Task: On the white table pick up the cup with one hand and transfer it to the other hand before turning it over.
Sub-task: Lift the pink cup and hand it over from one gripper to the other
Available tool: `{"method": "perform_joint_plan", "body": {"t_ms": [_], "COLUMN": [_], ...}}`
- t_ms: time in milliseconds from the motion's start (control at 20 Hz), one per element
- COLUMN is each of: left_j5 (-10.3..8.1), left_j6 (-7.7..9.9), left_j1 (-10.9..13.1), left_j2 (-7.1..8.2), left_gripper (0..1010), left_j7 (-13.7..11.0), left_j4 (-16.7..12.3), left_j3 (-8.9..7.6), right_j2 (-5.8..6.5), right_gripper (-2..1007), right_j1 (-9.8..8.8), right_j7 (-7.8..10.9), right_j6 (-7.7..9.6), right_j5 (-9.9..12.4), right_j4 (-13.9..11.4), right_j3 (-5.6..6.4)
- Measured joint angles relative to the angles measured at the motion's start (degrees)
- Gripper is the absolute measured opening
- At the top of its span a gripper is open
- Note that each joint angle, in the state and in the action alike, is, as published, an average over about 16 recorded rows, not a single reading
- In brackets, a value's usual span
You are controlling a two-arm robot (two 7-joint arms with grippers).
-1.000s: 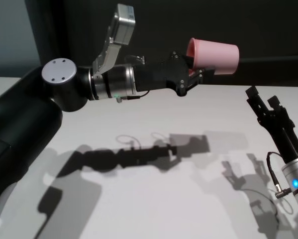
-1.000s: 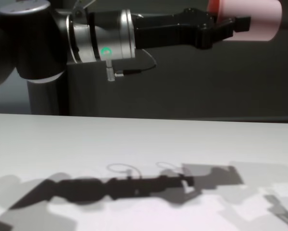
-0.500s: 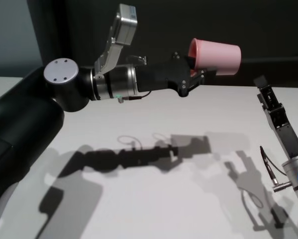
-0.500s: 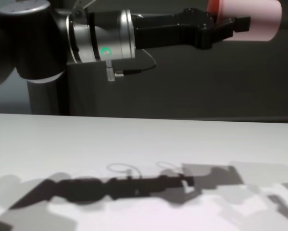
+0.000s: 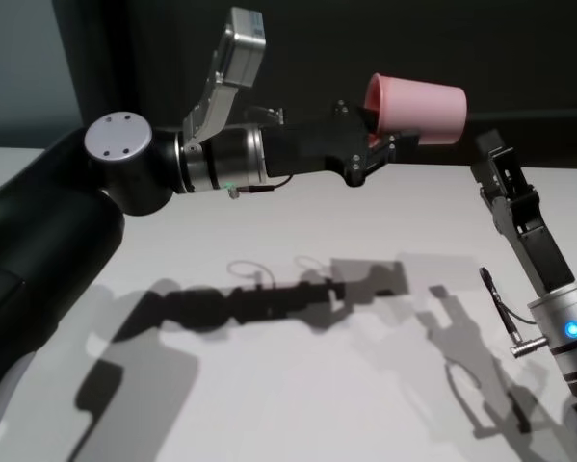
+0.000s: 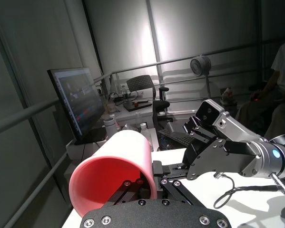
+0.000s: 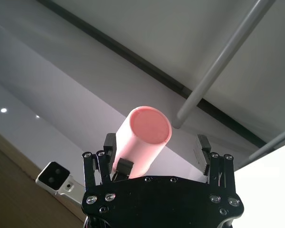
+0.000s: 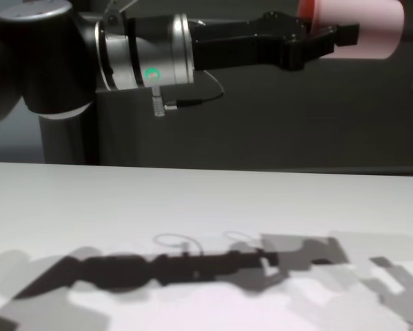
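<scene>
The pink cup [image 5: 418,111] lies on its side in the air, high above the white table [image 5: 298,404]. My left gripper [image 5: 382,137] is shut on its rim end, one finger inside the mouth, as the left wrist view [image 6: 116,166] and chest view [image 8: 361,27] show. My right gripper [image 5: 490,152] is open and points up at the cup's base from the lower right, close but apart. In the right wrist view the cup's flat base [image 7: 151,124] faces me between the spread fingers [image 7: 202,145]. The right gripper also shows in the left wrist view [image 6: 201,135].
The tabletop [image 8: 192,207] under both arms carries only their shadows. A dark wall stands behind the table's far edge.
My right gripper has swung and risen toward the cup's base, first turning edge-on. The left arm and the cup have not moved.
</scene>
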Motion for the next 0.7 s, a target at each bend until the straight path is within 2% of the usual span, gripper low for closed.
{"method": "perform_joint_plan", "body": {"t_ms": [350, 700], "left_j5": [0.00, 0.00], "left_j6": [0.00, 0.00], "left_j1": [0.00, 0.00], "left_j2": [0.00, 0.00], "left_gripper": [47, 47], "left_j7": [0.00, 0.00], "left_j4": [0.00, 0.00], "left_j3": [0.00, 0.00], "right_j2": [0.23, 0.02], "right_gripper": [1002, 1002], "right_j1": [2.31, 5.07], "right_j7": [2.85, 4.86], "right_j6": [0.36, 0.15], "right_j5": [2.51, 4.93], "right_j4": [2.82, 6.67], "right_j3": [-0.96, -1.73]}}
